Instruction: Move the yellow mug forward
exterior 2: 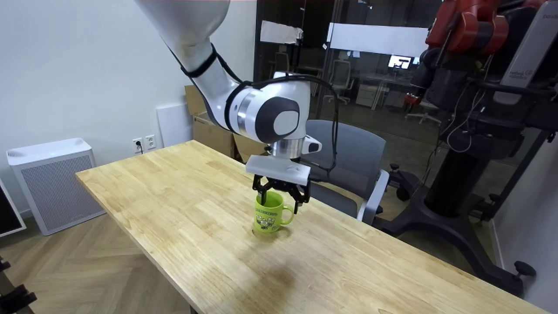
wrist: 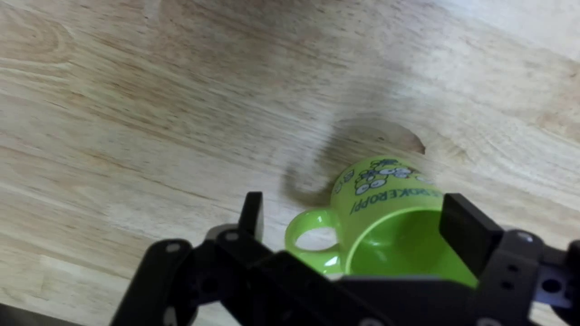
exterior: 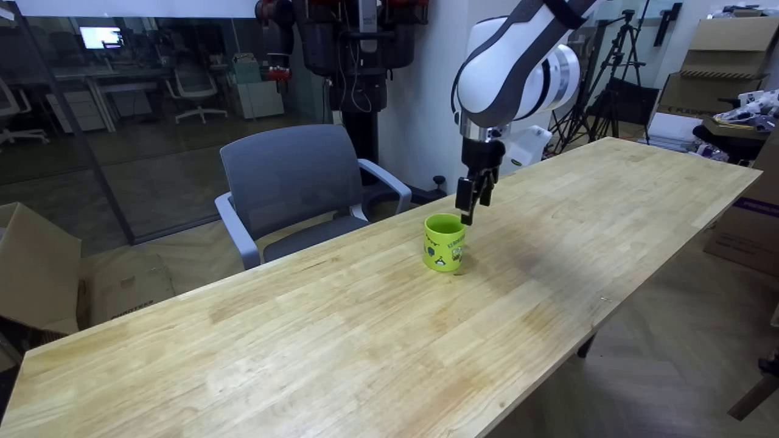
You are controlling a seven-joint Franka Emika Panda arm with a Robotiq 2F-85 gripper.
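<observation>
The yellow mug (exterior: 443,250) is lime-green, with printed cartoon figures, and stands upright on the wooden table. In an exterior view it (exterior 2: 266,219) shows its handle on the right side. My gripper (exterior: 476,211) is open and empty, pointing down close to the mug's rim. In an exterior view my gripper (exterior 2: 280,207) has one finger overlapping the mug's opening and the other beyond the handle. In the wrist view the mug (wrist: 385,192) lies between the spread fingers of my gripper (wrist: 355,217). One finger covers part of the rim; I cannot tell whether it touches.
The long wooden table (exterior: 292,347) holds the mug near its chair-side edge. A grey office chair (exterior: 292,182) stands against that edge in both exterior views. A dark robot with red parts (exterior 2: 457,165) stands behind the chair. An air purifier (exterior 2: 59,183) stands beyond the table's end.
</observation>
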